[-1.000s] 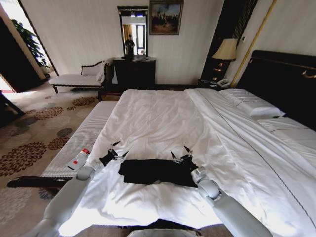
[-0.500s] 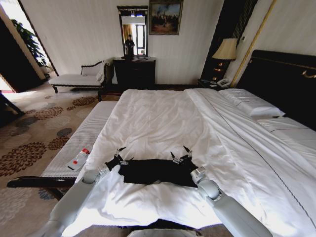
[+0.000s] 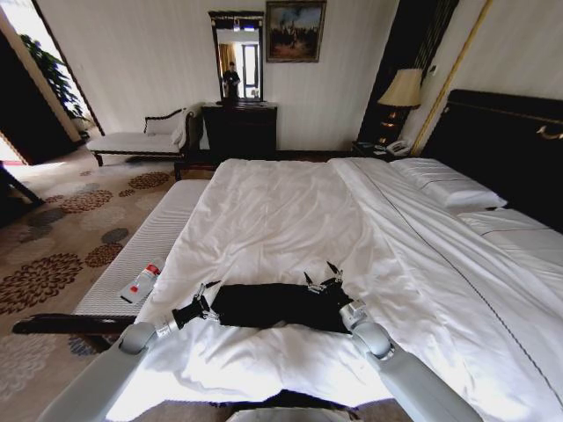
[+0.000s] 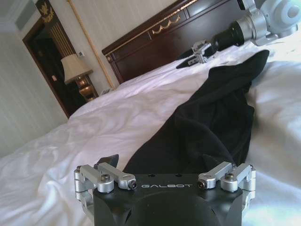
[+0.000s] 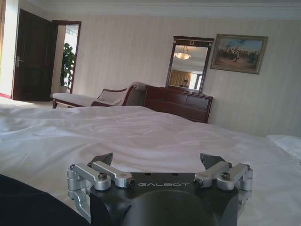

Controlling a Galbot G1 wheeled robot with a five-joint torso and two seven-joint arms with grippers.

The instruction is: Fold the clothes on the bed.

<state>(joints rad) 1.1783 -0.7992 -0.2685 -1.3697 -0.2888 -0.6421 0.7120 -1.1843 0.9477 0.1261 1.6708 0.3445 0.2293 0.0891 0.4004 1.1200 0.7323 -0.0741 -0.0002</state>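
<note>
Black T-shirt (image 3: 277, 304) laid on white bed (image 3: 290, 211), left pincer (image 3: 201, 301) spread open at its 9 o'clock edge, right pincer (image 3: 324, 279) spread open at 2 o'clock

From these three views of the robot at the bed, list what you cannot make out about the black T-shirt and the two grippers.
- T-shirt, head view: bunched into a dark strip; any lettering is hidden in its folds.
- Left gripper, head view: too small to tell whether its fingers touch the cloth; in the left wrist view its right tip is hard to make out against the black cloth.
- Right gripper, head view: dark against the shirt, contact unclear.
</note>
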